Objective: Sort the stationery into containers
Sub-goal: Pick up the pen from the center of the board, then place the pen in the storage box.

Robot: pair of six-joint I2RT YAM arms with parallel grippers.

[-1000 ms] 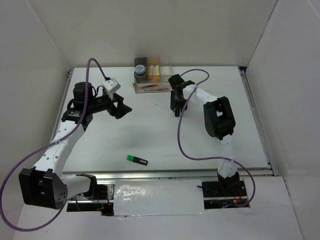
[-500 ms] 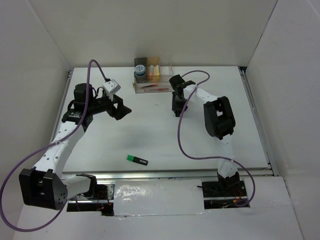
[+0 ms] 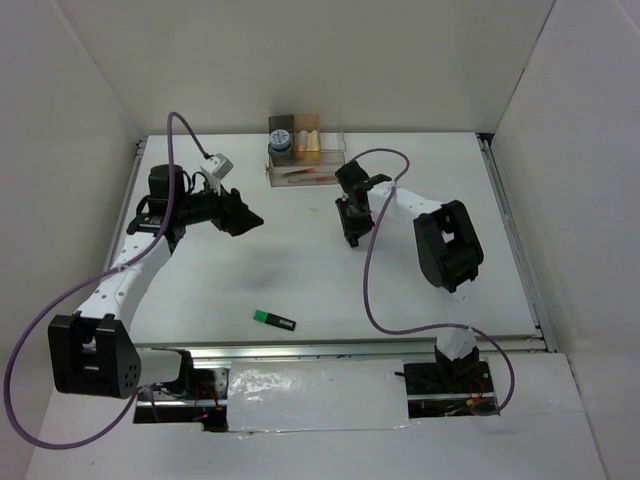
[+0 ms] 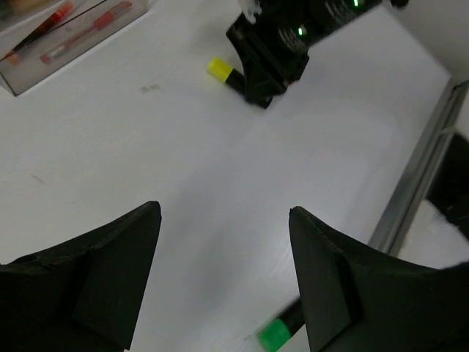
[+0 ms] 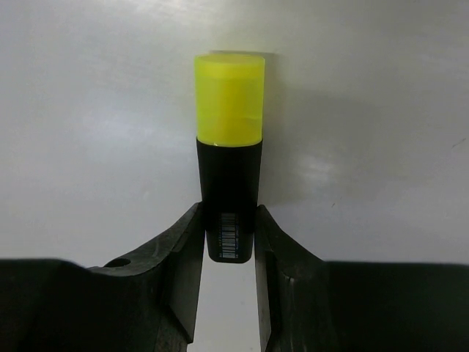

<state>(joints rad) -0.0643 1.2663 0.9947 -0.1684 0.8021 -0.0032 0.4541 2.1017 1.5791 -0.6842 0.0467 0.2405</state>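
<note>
Tabletop [image 3: 300, 270] spreads bare around both arms — right claw [image 5: 229, 213] apparently clamps yellow-capped highlighter [image 5: 229, 147], left claw [image 4: 223, 213] spread wide.

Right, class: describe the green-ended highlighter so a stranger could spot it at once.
On the white table, look along the near edge. Just inside it, left of centre, a short black highlighter with a green end lies alone. The black highlighter with a yellow end sits farther back, in the right claw.

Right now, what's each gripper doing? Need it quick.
Left gripper: open, holding nothing.
Right gripper: closed on the yellow-capped highlighter.
</note>
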